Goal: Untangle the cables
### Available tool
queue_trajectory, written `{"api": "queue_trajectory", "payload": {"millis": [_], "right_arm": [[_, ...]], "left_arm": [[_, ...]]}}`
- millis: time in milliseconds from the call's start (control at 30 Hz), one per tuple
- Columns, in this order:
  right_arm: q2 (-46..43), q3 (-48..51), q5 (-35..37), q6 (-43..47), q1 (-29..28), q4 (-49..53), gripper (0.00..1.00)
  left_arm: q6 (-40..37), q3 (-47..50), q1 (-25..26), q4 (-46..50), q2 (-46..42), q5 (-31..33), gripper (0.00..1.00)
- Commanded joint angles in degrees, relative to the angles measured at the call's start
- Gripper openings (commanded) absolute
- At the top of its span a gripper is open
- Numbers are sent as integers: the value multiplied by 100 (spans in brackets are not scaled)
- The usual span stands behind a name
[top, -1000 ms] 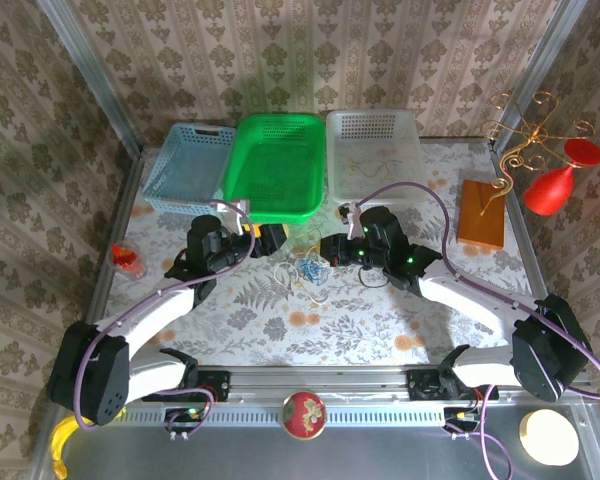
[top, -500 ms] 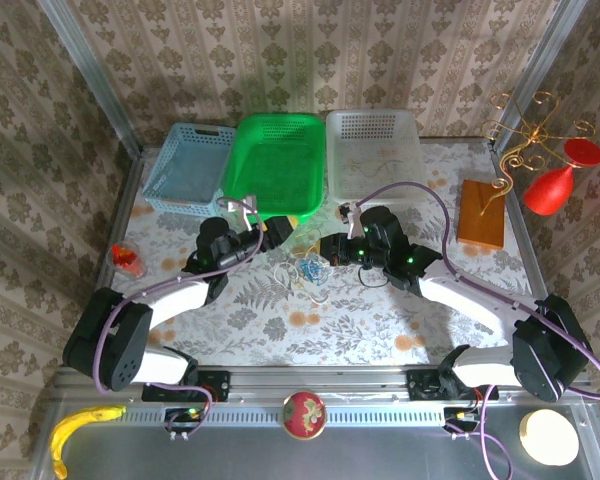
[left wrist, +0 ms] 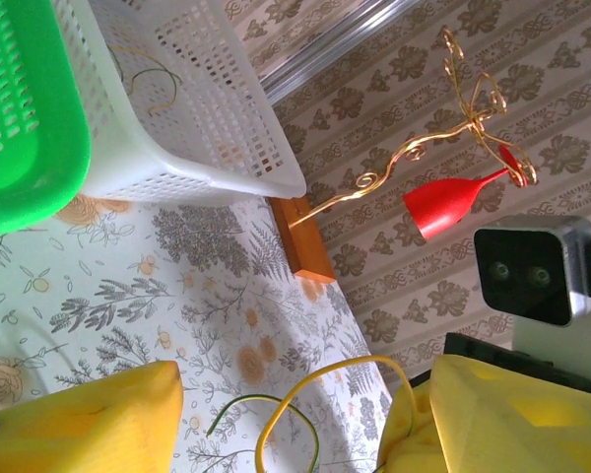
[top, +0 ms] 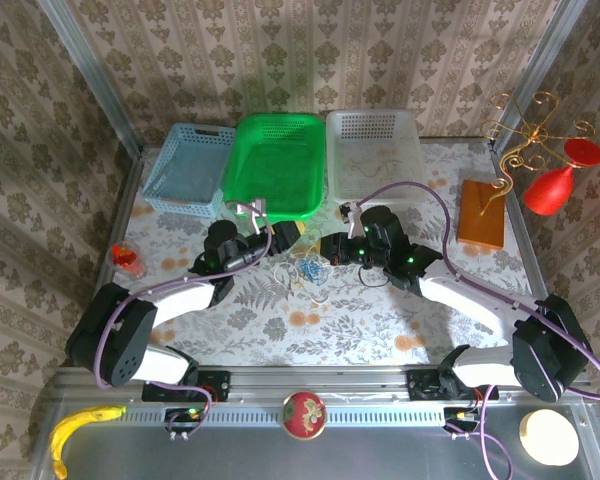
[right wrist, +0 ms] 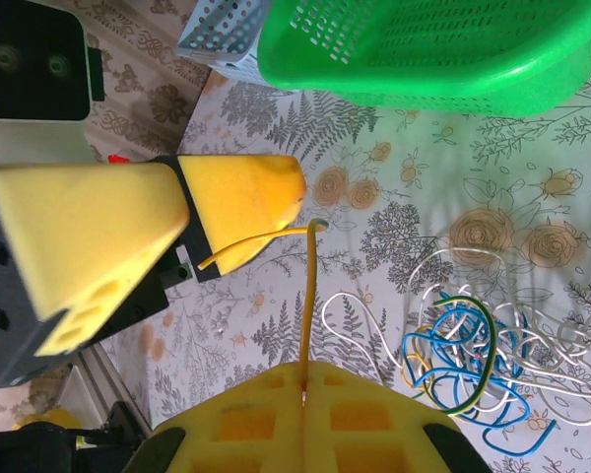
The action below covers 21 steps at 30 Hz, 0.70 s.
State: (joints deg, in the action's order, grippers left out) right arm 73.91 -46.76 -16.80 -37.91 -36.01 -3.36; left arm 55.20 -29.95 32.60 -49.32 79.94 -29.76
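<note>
On the tabletop (top: 380,330), most of the cables (top: 311,270) are lying as one knotted heap of blue, whitish and yellow-green cords, just beside the tips of both end effectors, so the bulk of the untangling is waiting to be done. The right end effector (right wrist: 303,394) is clamping one yellowish-tan cable (right wrist: 308,305) that is rising clear of the heap. The left end effector (left wrist: 295,424) is standing with its fingers (left wrist: 89,424) apart on either side of that strand's far end, not gripping it.

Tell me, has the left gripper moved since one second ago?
Yes. The left gripper moved rightward, now below the green basket's right part, nearer the cables.
</note>
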Motion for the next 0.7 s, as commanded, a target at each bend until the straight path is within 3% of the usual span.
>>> {"api": "queue_trajectory", "payload": {"millis": [0, 200, 567, 667], "right_arm": [[-183, 18, -44, -59, 41, -148, 0], [-201, 35, -49, -67, 50, -159, 0], [-202, 197, -56, -108, 58, -239, 0], [-152, 286, -52, -120, 68, -308, 0]], "left_arm": [[-167, 16, 67, -183, 69, 67, 66], [-176, 24, 92, -244, 135, 93, 54], [-192, -172, 97, -283, 132, 7, 1], [-278, -348, 82, -121, 20, -58, 0]]}}
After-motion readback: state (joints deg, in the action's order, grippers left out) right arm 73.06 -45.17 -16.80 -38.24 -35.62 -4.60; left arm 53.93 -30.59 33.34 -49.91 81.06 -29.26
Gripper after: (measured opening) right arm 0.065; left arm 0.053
